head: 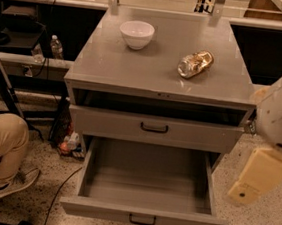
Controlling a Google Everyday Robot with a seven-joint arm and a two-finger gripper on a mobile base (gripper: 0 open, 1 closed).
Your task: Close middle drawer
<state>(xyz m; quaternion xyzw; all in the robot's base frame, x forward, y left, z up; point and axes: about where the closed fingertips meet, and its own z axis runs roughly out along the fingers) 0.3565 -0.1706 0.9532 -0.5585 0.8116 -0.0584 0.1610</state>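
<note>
Camera view. The middle drawer (101, 212) stands pulled out towards us, low and near. Its long axis runs left to right, and its tray is empty. The gripper (253, 179) hangs at the right, well above the drawer. We cannot tell whether it is open or closed. We judge that the closing push must run from near to far. On the tabletop (100, 65) rest a white bowl (136, 33), seemingly empty, and a gold packet (195, 63).
</note>
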